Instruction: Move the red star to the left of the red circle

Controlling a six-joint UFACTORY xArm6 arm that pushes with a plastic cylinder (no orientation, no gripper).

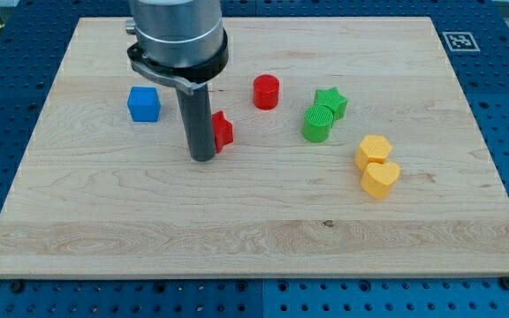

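The red star (224,131) lies on the wooden board, partly hidden behind my rod. The red circle (266,92) stands up and to the right of it, a short gap apart. My tip (202,158) rests on the board at the star's left side, touching or nearly touching it. The star sits lower-left of the circle.
A blue cube (144,103) lies to the view's left of my rod. A green star (331,102) and a green cylinder (317,124) sit right of the circle. A yellow hexagon (373,151) and a yellow heart (380,178) lie further right. The blue table has a marker tag (459,41) just off the board's top right.
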